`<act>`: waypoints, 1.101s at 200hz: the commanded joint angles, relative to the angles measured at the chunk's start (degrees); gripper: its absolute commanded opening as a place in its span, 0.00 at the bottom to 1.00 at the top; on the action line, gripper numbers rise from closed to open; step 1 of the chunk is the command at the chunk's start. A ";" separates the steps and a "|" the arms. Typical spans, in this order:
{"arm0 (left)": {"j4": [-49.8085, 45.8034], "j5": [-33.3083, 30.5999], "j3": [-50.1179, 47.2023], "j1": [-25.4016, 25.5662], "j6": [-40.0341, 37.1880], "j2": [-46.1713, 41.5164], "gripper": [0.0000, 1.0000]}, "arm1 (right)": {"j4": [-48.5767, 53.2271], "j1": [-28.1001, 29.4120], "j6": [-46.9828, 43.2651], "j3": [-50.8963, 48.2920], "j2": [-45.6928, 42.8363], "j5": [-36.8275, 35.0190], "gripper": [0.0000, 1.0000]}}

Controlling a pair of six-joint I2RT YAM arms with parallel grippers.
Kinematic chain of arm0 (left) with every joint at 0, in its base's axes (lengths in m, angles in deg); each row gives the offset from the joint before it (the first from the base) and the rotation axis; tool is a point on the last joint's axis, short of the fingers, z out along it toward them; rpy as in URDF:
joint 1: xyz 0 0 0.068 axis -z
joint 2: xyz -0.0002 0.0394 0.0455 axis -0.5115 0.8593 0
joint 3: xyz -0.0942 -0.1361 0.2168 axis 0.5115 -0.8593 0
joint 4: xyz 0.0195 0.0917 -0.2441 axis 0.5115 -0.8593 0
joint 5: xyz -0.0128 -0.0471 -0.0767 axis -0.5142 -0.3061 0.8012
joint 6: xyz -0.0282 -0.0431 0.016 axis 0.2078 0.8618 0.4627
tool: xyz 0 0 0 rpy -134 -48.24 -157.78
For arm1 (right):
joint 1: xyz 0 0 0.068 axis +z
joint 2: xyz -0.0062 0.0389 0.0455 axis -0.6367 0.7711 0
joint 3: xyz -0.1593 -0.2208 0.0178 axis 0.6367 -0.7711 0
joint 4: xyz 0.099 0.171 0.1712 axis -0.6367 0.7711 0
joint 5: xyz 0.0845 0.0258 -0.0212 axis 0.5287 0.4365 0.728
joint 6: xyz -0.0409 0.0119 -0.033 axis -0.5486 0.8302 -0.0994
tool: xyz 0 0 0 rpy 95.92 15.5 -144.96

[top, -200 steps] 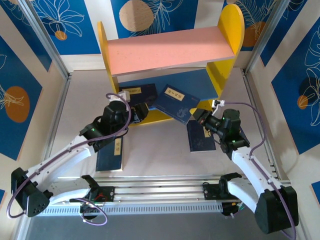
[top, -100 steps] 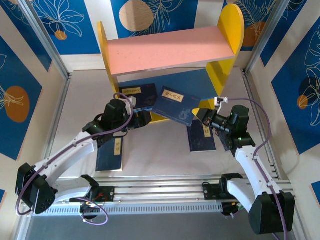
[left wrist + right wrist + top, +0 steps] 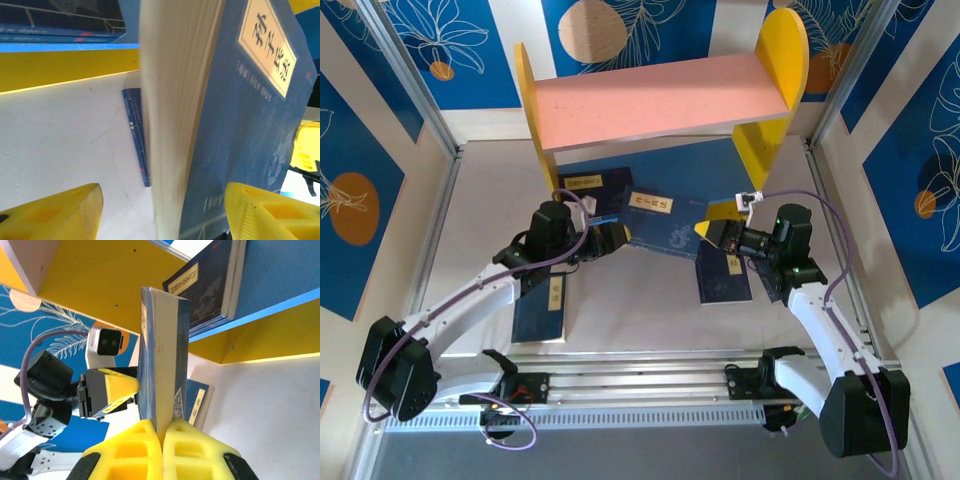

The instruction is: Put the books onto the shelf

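Step in hand, as I judge it: feeding the raised book onto the shelf's (image 3: 660, 100) blue lower board (image 3: 720, 165). On the far left one spare book (image 3: 542, 303) lies flat on the bench (image 3: 640, 300), partly under the left arm. The left fingers (image 3: 60, 212) stand apart, one on either side of the raised book (image 3: 655, 222) at its page edge; whether either touches it I cannot tell. They would serve best as a loose guide, closing only if the book swings. A shelved book (image 3: 588, 185) already lies on the blue board's left part, so the raised one should go in beside it, low enough to pass under the pink board. The right fingers (image 3: 142, 447) are pinched together on the raised book's thin edge; so narrow a hold probably lets it pivot, so a slow, level push seems wise. A second spare book (image 3: 722, 278) lies flat below the right fingers. The bench is pale and smooth, and books will likely slide on it; the walls around carry blue panels with white leaf outlines and orange discs, with metal posts at the corners.
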 commanded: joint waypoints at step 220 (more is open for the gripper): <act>16.18 2.09 -9.36 -2.16 3.17 -9.81 0.00 | 7.73 6.40 -7.82 4.61 6.87 -3.33 0.55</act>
